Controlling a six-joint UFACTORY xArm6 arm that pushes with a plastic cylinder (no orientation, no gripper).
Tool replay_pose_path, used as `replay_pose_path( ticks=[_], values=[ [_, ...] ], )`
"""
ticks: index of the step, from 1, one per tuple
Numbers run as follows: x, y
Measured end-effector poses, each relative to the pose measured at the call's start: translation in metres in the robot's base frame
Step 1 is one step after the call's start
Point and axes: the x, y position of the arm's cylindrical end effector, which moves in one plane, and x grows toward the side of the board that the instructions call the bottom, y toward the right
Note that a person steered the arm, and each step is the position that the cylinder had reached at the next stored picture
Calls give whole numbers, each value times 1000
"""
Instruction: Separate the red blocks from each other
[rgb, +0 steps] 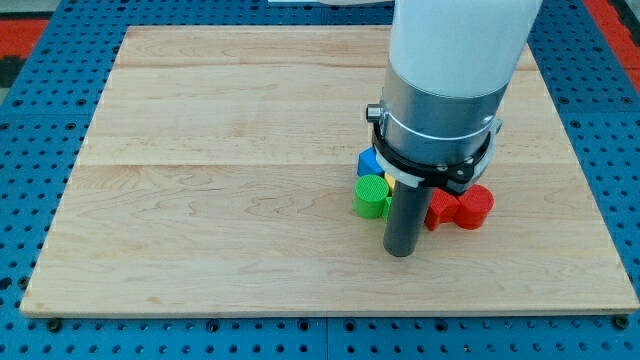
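Note:
Two red blocks lie side by side and touching at the view's lower right: a round one (476, 205) on the right and an angular one (441, 208) on its left, partly behind the rod. My tip (400, 252) rests on the board just below and to the left of the angular red block, between it and a green round block (371, 196). The arm's body hides whatever lies above the red blocks.
A blue block (370, 162) sits above the green one, with a sliver of a yellow block (392, 179) beside it, both partly hidden by the arm. The wooden board (220, 180) rests on a blue perforated base (40, 150).

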Motion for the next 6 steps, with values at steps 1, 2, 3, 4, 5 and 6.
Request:
replay_pose_path(
  ticks=[1, 2, 3, 4, 5, 6],
  values=[
    [0, 0],
    [-1, 7],
    [18, 41],
    [12, 73],
    [-9, 77],
    [-38, 75]
  ],
)
